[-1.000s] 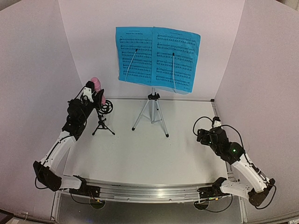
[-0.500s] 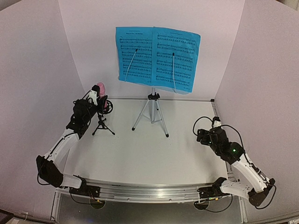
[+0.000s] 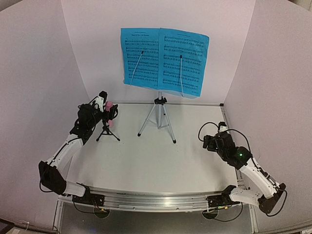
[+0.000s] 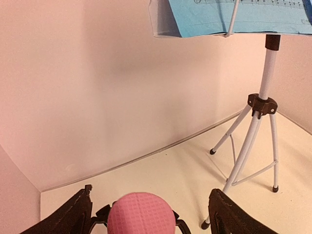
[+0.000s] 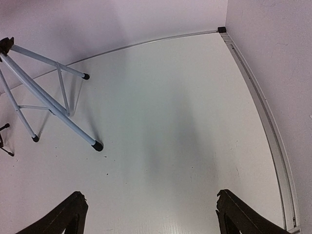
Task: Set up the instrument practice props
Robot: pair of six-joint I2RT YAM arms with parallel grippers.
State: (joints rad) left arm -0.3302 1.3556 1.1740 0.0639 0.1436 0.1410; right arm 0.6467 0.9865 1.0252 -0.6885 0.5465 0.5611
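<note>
Nearest the bases, at about four o'clock on the table [image 3: 146,165], the right gripper [image 5: 151,193] hangs low with its jaws spread wide and nothing between them. It looks parked clear of the props so as not to knock a tripod leg. Farther in, at about ten o'clock, the left gripper [image 4: 151,191] stands with its fingers wide apart on either side of the pink microphone [image 4: 141,214]. There is a visible gap on each side, so the fingers bracket the head but hold nothing. The microphone sits head up in the ring of the small black mic stand [image 3: 107,130]. Black bits of that ring show on both sides of the head in the left wrist view, and the ring appears to carry the microphone by itself. Beyond, at twelve o'clock near the back wall, the music stand [image 3: 160,101] has its silver legs splayed for balance. The two blue sheet-music pages [image 3: 165,61] lie side by side on its desk, each pinned by a thin retaining wire [image 3: 181,73] so it cannot slide off. The setup looks close to done, and the likely next move is to draw the left arm back from the stand without brushing the microphone.
</note>
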